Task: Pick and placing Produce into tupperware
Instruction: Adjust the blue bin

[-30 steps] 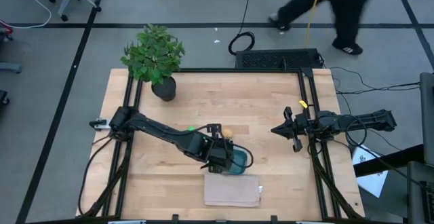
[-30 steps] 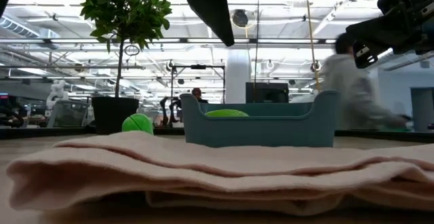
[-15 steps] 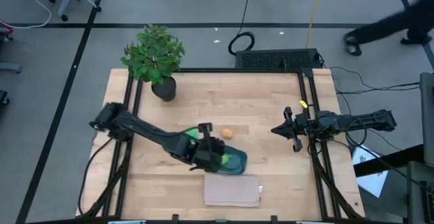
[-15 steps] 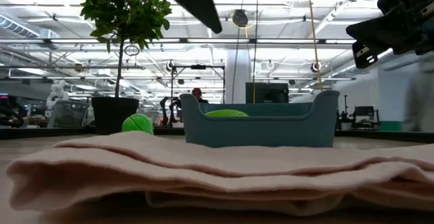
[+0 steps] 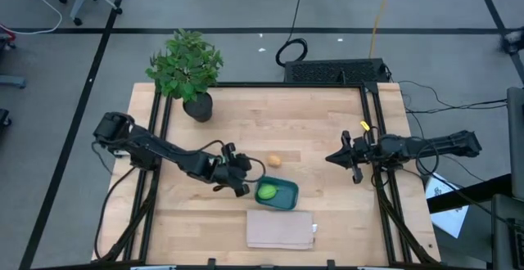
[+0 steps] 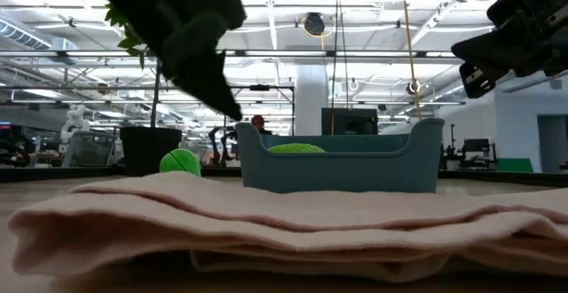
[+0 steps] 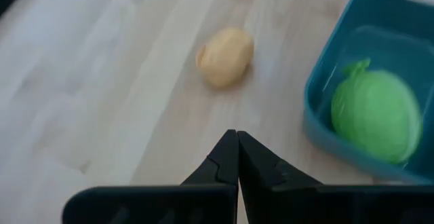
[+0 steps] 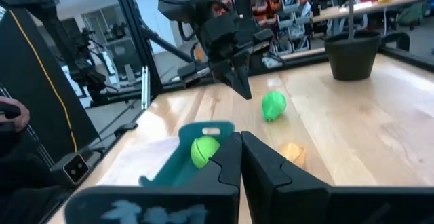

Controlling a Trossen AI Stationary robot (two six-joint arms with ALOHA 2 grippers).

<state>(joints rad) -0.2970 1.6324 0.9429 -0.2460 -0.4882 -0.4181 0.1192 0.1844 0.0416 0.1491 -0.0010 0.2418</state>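
Note:
The teal tupperware (image 5: 278, 195) stands on the table near its middle, and a lime-green piece of produce (image 5: 267, 192) lies inside it. An orange-tan piece (image 5: 275, 161) rests on the wood just beyond the tupperware. A bright green ball (image 8: 273, 105) sits on the table farther toward the left; the left arm covers it in the high view. My left gripper (image 7: 237, 137) is shut and slants down above the table, left of the tupperware (image 7: 369, 95) and short of the orange-tan piece (image 7: 226, 56). It holds nothing. My right gripper (image 5: 331, 157) hovers shut at the table's right side.
A folded beige cloth (image 5: 281, 229) lies at the near edge, right in front of the tupperware. A potted plant (image 5: 188, 69) stands at the far left corner. Bare wood stretches between the orange-tan piece and my right gripper.
My left gripper has drawn back from above the tupperware toward the table's left edge and has sunk lower, rolling a little on the way. The lime-green piece stays in the tupperware and is now uncovered from above. A person beyond the table's far edge has walked out of view.

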